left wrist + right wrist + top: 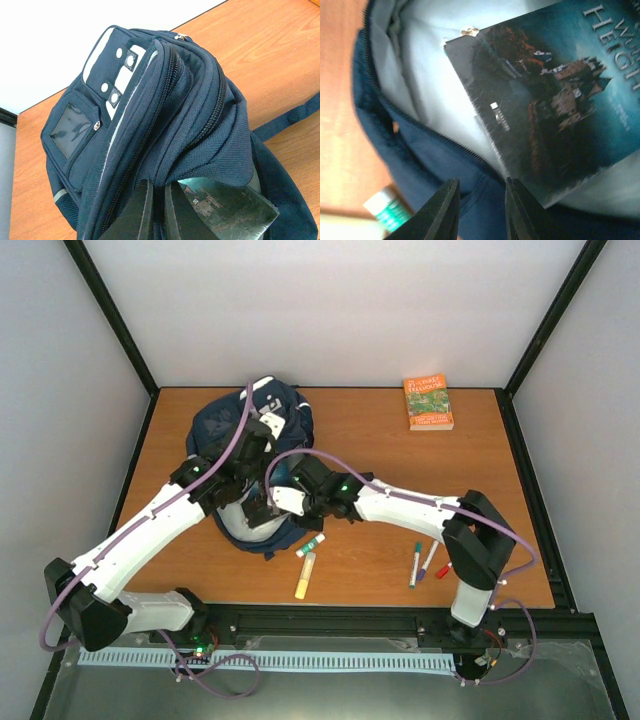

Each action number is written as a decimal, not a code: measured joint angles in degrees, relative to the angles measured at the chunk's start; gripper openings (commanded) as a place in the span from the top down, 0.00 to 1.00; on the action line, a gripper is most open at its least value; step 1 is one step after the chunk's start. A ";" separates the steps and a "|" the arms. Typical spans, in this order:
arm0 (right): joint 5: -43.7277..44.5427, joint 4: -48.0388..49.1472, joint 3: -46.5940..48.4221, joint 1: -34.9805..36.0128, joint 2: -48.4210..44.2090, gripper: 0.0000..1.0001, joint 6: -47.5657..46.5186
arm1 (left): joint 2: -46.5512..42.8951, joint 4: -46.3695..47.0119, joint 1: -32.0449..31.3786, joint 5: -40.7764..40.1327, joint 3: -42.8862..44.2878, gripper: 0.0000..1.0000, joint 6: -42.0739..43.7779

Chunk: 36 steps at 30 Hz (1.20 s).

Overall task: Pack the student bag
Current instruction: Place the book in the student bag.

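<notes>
The navy student bag (pixel 222 422) lies at the back left of the table, its main compartment unzipped. My left gripper (pixel 268 430) is shut on the edge of the bag's top flap (pixel 210 150) and holds it up; its fingertips (pixel 145 192) pinch the blue fabric. A dark teal book (pixel 555 110) lies inside on the pale lining, and it also shows in the left wrist view (pixel 225 207). My right gripper (pixel 292 514) is open at the bag's mouth. Its fingers (pixel 447 202) hover over the blue rim (pixel 420 145), beside the book's corner, holding nothing.
An orange and green book (pixel 428 402) lies at the back right. A green glue stick and a yellow marker (pixel 304 576) lie just in front of the bag. Several more markers (pixel 416 563) lie near the right arm's base.
</notes>
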 measured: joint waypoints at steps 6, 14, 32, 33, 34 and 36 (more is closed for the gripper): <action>8.52 5.73 0.66 2.89 6.12 0.63 -8.96 | -0.11 0.04 0.13 0.42 -0.02 0.99 -0.02; 13.55 10.49 2.32 4.57 11.65 0.64 -14.56 | -0.11 0.04 0.68 2.03 -0.02 0.99 -0.22; 23.41 26.67 3.76 5.20 18.38 0.76 -19.02 | -0.11 0.04 0.76 4.28 -0.02 0.99 -0.68; 24.13 27.74 4.20 5.20 19.12 0.75 -19.08 | -0.11 0.04 0.76 4.31 -0.02 0.99 -0.68; 24.68 28.72 4.61 5.20 19.82 0.76 -19.17 | -0.11 0.04 0.79 4.33 -0.02 0.99 -0.68; 26.01 30.71 5.77 5.20 21.44 0.76 -19.32 | -0.11 0.07 0.81 4.37 -0.02 0.99 -0.68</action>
